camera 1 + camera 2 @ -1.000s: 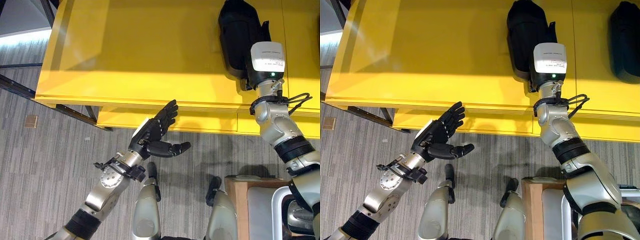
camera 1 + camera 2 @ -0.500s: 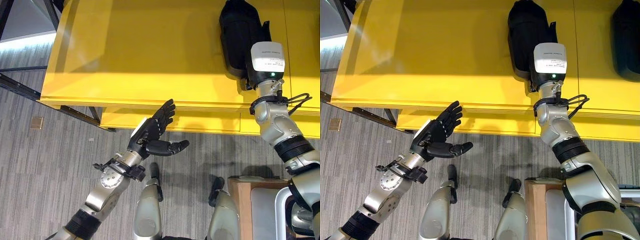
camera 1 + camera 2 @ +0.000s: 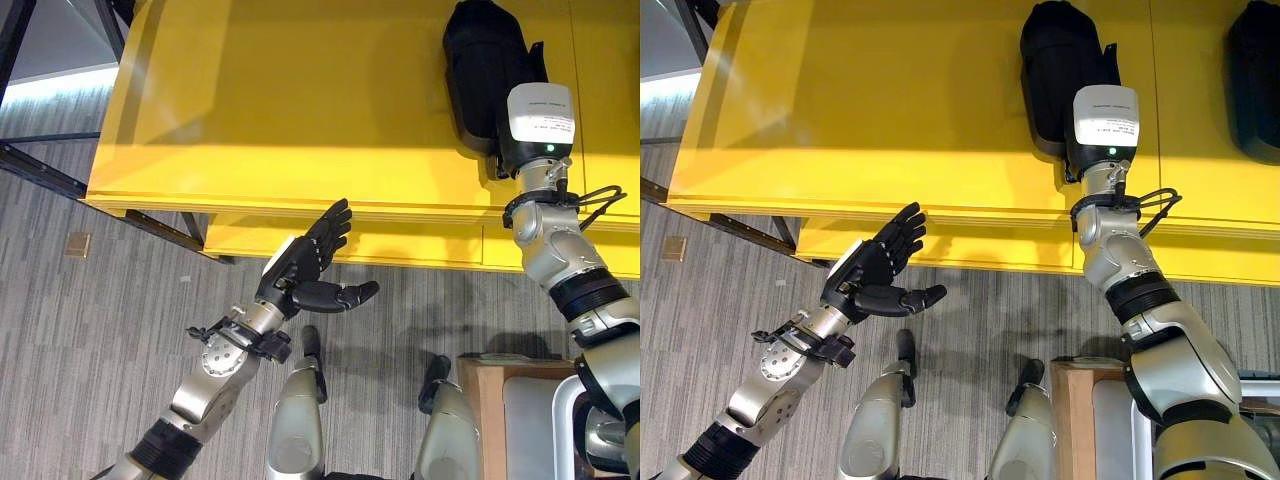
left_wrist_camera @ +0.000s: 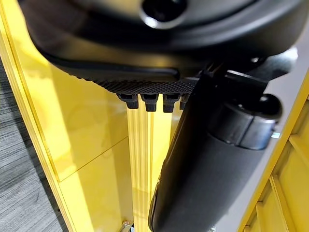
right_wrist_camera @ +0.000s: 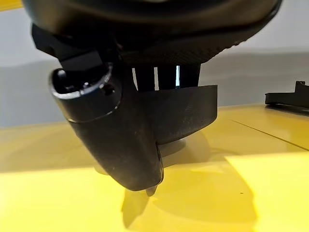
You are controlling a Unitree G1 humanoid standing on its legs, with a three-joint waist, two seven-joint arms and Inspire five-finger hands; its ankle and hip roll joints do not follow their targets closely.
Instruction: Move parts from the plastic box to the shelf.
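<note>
Two parts: we see two black parts on the yellow shelf [image 3: 890, 120]; one black part [image 3: 1060, 70] lies flat under our right arm, and a second black part [image 3: 1252, 75] lies well apart from it at the shelf's right edge.
Right hand: our right hand [image 5: 140, 111] reaches over the nearer part. In its wrist view the thumb and fingers lie along a dark curved piece that sits on the yellow surface, but we cannot tell whether they clamp it or have let go.
Left hand: our left hand [image 3: 305, 265] hangs in the air just in front of the shelf's front edge, fingers straight and spread, thumb out to the side, holding nothing.
Box: a pale box [image 3: 590, 420] shows at the lower right, beside a brown carton [image 3: 480, 380]; we cannot see what is left inside it.
Progress: we judge one part already delivered and another set down or nearly so. Freeing the right hand and going back to the box remain.
</note>
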